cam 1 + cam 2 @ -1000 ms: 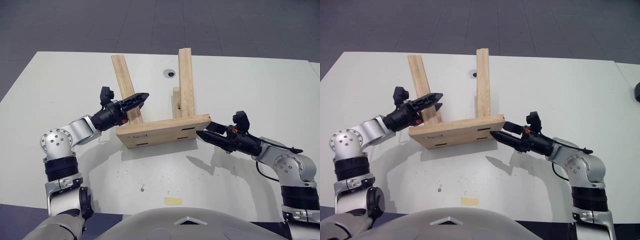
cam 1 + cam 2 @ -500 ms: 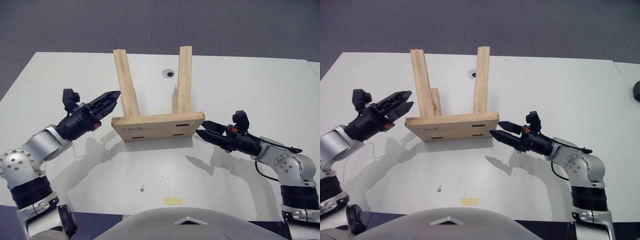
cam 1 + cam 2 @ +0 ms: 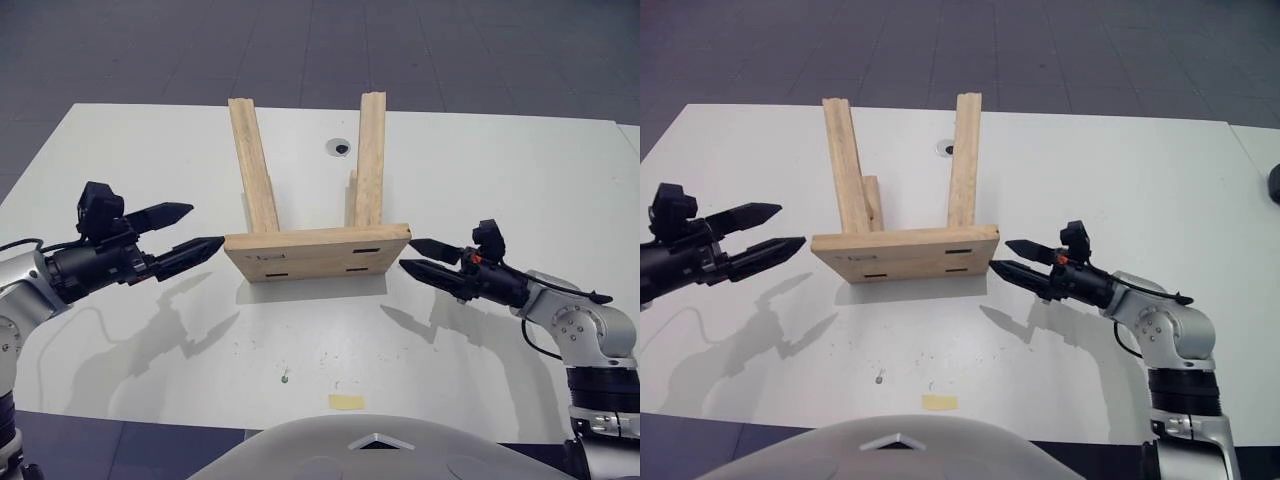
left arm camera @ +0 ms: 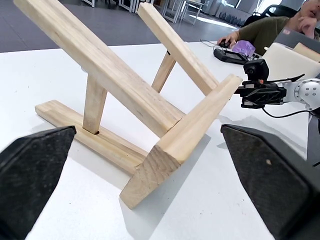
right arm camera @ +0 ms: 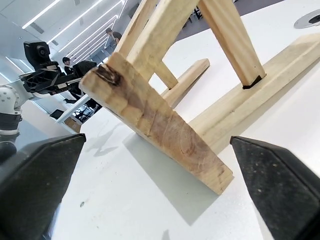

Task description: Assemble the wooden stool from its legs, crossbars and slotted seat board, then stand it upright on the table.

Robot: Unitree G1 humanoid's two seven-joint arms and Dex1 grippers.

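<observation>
Fingers spread wide, the left gripper (image 3: 205, 225) hovers just off the left end of the slotted seat board (image 3: 335, 251), touching nothing. The right gripper (image 3: 407, 253), fingers also parted and empty, points at the board's right end across a small gap. The wooden stool (image 3: 855, 165) lies on its side at the middle of the white table (image 3: 520, 170). Its seat board stands on its long edge, and its legs (image 3: 371, 150), joined by a crossbar (image 3: 353, 197), stretch toward the far edge. A yellow tag (image 3: 346, 402) lies by the near edge.
</observation>
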